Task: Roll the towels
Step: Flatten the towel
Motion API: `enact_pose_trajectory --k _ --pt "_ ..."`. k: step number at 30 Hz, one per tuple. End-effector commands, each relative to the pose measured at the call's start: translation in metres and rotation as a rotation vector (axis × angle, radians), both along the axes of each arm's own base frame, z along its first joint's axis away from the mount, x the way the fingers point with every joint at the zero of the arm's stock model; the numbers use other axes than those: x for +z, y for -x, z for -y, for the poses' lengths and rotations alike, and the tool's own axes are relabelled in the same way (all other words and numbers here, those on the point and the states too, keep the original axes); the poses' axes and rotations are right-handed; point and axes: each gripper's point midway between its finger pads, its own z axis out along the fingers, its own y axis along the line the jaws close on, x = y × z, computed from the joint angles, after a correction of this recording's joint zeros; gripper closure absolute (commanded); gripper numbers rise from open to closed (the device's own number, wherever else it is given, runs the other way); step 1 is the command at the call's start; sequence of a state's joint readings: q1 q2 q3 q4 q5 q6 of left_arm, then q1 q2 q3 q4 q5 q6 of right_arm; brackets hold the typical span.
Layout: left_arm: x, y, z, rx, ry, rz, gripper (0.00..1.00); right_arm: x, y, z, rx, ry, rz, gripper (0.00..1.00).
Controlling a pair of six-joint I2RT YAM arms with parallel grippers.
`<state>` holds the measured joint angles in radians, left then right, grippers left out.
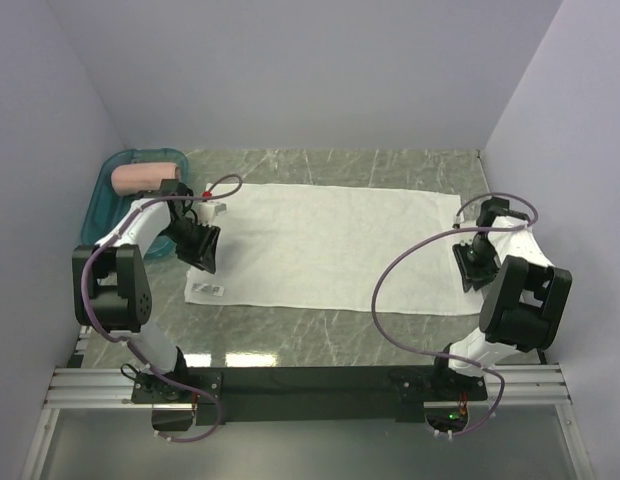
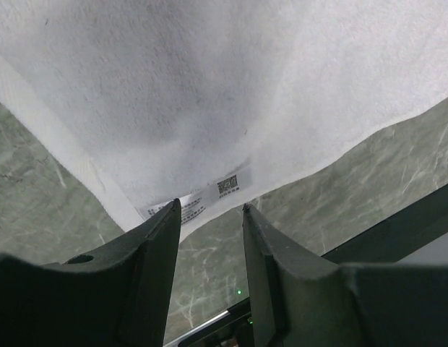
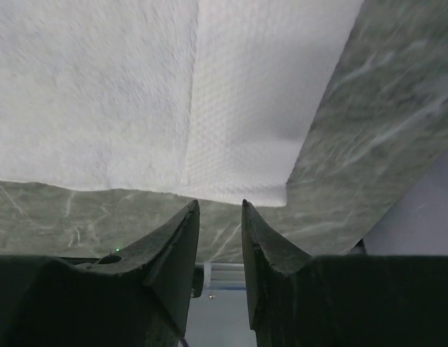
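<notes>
A large white towel (image 1: pixel 330 245) lies spread flat on the marble table, with a small printed label (image 2: pixel 202 195) near its near-left corner. My left gripper (image 1: pixel 203 264) hovers over that corner. Its jaws are open with nothing between them, and the tips (image 2: pixel 209 207) sit just short of the label. My right gripper (image 1: pixel 471 272) is at the towel's near-right corner (image 3: pixel 242 173). Its jaws (image 3: pixel 220 204) are also open and empty, a little off the hem. A salmon-pink towel (image 1: pixel 145 177) lies rolled in the teal tray (image 1: pixel 102 205).
The teal tray stands at the far left against the wall, close behind my left arm. Grey walls close in the table on the left, back and right. A black rail (image 1: pixel 320 380) carries both arm bases along the near edge.
</notes>
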<state>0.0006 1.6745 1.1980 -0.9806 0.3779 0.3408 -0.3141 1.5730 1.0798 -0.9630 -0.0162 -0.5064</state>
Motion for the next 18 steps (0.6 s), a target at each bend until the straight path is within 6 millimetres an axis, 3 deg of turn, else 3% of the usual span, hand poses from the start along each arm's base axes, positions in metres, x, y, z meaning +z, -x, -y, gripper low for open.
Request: enact_pose_trajectory --k 1,5,9,18 --pt "0.011 0.004 -0.001 -0.005 0.053 0.019 0.55 0.001 0.008 0.011 -0.09 0.054 0.017 0.63" --pt "0.007 0.003 -0.005 0.007 0.033 0.017 0.59 -0.019 0.005 0.014 -0.15 0.024 -0.008 0.67" --pt "0.0 0.006 -0.014 0.029 -0.004 0.012 0.63 -0.037 0.017 0.014 -0.156 0.026 -0.065 0.69" --pt "-0.012 0.021 -0.033 0.049 -0.051 -0.001 0.66 -0.058 0.035 0.029 -0.176 0.111 -0.117 0.71"
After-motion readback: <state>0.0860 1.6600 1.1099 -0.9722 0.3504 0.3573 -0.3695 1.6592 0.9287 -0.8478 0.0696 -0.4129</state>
